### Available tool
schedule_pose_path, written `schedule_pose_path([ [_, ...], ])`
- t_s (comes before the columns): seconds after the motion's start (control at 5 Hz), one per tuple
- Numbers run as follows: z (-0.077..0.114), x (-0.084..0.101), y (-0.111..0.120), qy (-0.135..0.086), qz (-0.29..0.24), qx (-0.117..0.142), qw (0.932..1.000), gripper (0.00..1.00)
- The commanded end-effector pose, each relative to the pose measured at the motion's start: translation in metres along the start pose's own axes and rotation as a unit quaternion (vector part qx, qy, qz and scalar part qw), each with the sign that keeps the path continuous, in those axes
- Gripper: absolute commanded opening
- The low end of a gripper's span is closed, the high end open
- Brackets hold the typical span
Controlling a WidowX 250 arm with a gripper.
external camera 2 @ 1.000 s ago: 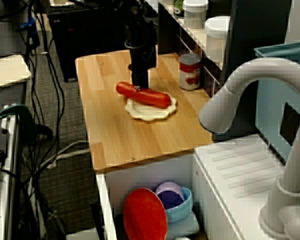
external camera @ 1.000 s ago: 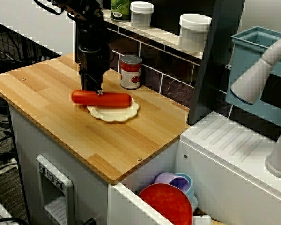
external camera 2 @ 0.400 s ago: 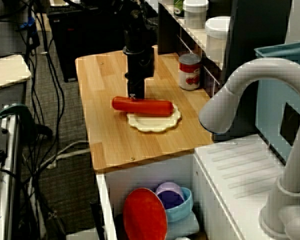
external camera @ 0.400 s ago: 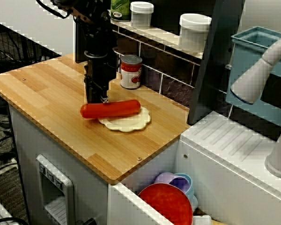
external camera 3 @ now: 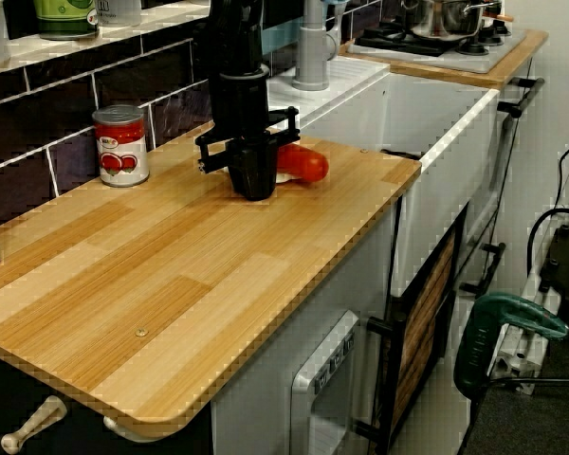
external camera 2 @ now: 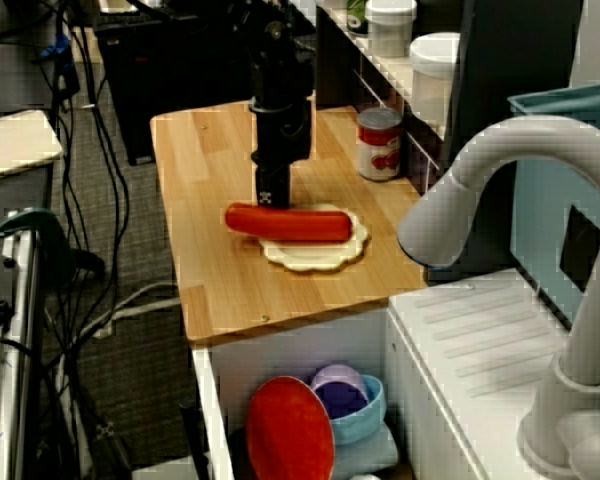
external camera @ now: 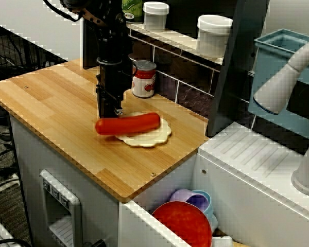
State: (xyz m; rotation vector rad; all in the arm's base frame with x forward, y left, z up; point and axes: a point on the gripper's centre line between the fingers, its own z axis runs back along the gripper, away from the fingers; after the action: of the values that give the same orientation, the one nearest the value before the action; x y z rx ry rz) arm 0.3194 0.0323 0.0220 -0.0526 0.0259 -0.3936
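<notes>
Your pincer [external camera: 111, 111] stands at one end of the sausage [external camera: 129, 124], whose long axis runs away from it across the cream plate [external camera: 147, 139]; it is closed.

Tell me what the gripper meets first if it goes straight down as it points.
Likely the wooden counter top, directly under the gripper; whether they already touch is unclear.

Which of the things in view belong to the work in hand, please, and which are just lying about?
In hand: the gripper, down at one end of the red sausage; the cream plate under the sausage.
Lying about: the tomato can; the white jars on the shelf; the red dish and cups below the counter; the tap.
</notes>
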Motion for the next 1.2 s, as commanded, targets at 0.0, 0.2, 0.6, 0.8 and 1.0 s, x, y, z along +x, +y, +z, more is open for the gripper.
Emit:
schedule_pose_path([
  [0.0, 0.01, -0.003, -0.02, -0.006, -0.022, 0.002, 0.9997, 0.0],
  [0.2, 0.011, -0.002, -0.017, 0.0, -0.017, -0.007, 0.9998, 0.0],
  [0.6, 0.013, -0.005, -0.001, 0.0, -0.005, -0.013, 0.9999, 0.04],
  [0.8, 0.015, -0.013, 0.017, -0.016, 0.0, -0.009, 0.9998, 1.0],
  [1.0, 0.023, -0.019, 0.031, -0.031, 0.01, -0.011, 0.9994, 1.0],
])
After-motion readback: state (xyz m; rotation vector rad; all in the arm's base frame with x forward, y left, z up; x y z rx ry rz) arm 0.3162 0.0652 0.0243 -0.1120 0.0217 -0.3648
